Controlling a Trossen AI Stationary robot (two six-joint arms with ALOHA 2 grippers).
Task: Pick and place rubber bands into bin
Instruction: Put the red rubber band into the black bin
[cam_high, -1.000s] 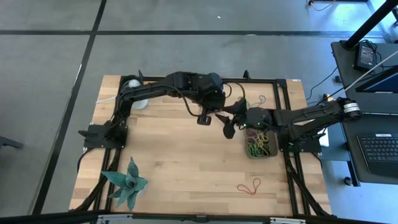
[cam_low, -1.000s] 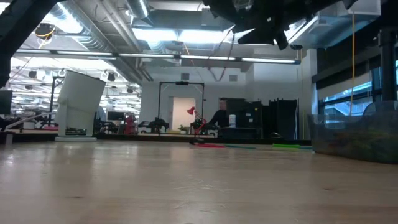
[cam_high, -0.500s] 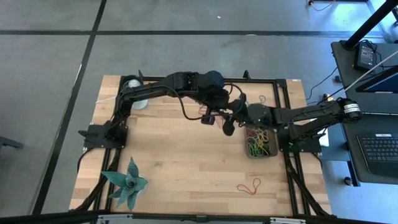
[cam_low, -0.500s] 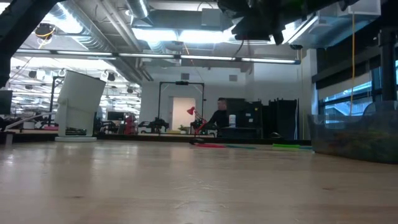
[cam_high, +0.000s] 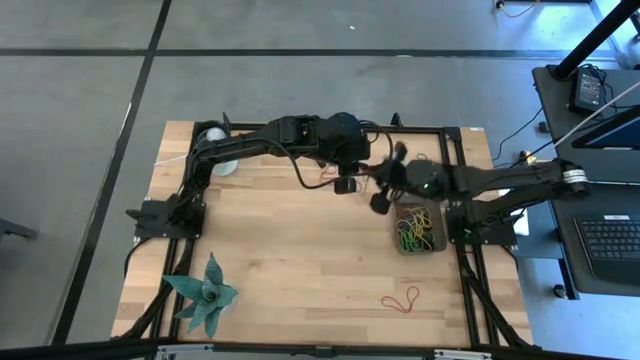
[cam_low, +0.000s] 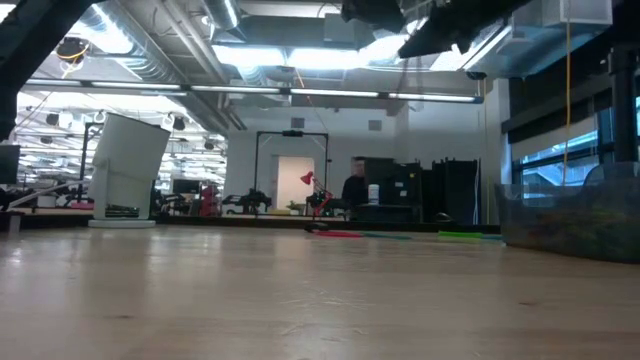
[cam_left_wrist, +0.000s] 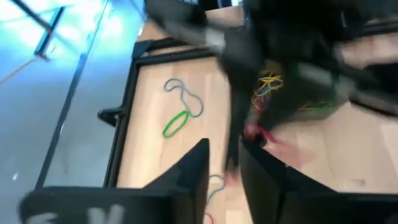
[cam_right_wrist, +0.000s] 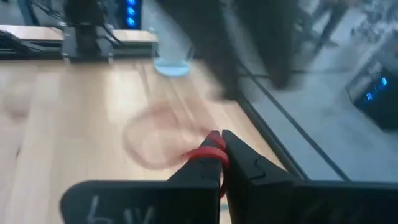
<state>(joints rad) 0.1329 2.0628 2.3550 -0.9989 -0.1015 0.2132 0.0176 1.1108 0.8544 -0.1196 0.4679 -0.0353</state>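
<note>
A red rubber band (cam_right_wrist: 204, 153) is between the shut fingertips of my right gripper (cam_right_wrist: 219, 146), which hovers over the table's middle, left of the bin (cam_high: 397, 240). My left gripper (cam_high: 347, 186) hangs just left of the right one (cam_high: 380, 202). Its fingers (cam_left_wrist: 222, 163) stand open, and the right arm's dark gripper and the red band (cam_left_wrist: 262, 134) are close in front of them. The dark bin sits flat near the right edge with several coloured rubber bands (cam_high: 417, 230) in it. My right gripper pinches the red band's strand (cam_right_wrist: 209, 149) between its two fingertips, at their free ends. The rest of the loop (cam_right_wrist: 152, 140) trails off the fingertips, blurred, above the wooden table.
A loose red band (cam_high: 400, 300) lies near the front edge. A green band (cam_left_wrist: 176, 123) and another band (cam_high: 420, 160) lie at the far right. A white cup (cam_high: 212, 135) stands far left and a teal plant figure (cam_high: 205, 295) near left. A black frame borders the table.
My right gripper has drawn back toward the table's right and far side, risen a little and rolled. Its fingers, spread in the high view a second ago, now lie together on the red band. My left gripper has tipped and shifted slightly toward the right.
</note>
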